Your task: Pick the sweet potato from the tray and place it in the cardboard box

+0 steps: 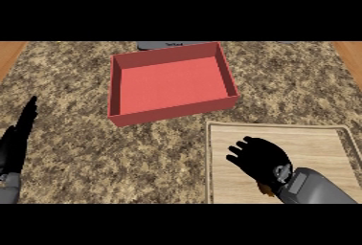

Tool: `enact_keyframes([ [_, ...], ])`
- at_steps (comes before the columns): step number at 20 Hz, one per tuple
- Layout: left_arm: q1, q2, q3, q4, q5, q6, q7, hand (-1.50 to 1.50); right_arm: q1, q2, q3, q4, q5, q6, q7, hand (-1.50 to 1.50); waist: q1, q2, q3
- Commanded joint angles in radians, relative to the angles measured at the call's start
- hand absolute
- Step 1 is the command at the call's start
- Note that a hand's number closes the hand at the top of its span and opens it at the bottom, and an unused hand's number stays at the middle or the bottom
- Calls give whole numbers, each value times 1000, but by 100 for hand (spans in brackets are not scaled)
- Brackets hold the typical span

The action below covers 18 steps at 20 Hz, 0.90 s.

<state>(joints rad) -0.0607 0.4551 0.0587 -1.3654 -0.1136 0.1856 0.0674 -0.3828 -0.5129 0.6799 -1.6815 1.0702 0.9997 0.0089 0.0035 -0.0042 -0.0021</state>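
Observation:
The light wooden tray point(325, 143) lies at the lower right of the counter. My right hand point(263, 158) is over its left half, palm down, fingers spread. Only a small brown-orange bit of the sweet potato point(267, 191) peeks out beside the wrist; the hand hides the rest. I cannot tell whether the sweet potato rests on the tray or is lifted. The box point(228, 76) is red, open-topped and empty, standing just beyond the tray's far left corner. My left hand point(16, 143) rests open at the left edge, fingers pointing up.
A dark grey object point(170, 45) shows partly behind the box at the counter's far edge. Speckled brown counter point(84, 153) stretches between the left hand and the tray. Wooden strips point(10, 52) border the counter on both sides.

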Motion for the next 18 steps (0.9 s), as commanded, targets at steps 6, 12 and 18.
enact_keyframes([
  [6,-91,-1,38,82,-23,-28,2,0,42,60,78,42,138,-207,-25,150,-5,5,2],
  [12,-65,-61,0,10,-70,-1,59,0,-5,45,51,194,235,-425,-131,150,2,6,3],
  [18,4,-6,74,21,-35,-9,36,0,130,244,-320,95,138,-457,260,150,-92,-15,7],
])
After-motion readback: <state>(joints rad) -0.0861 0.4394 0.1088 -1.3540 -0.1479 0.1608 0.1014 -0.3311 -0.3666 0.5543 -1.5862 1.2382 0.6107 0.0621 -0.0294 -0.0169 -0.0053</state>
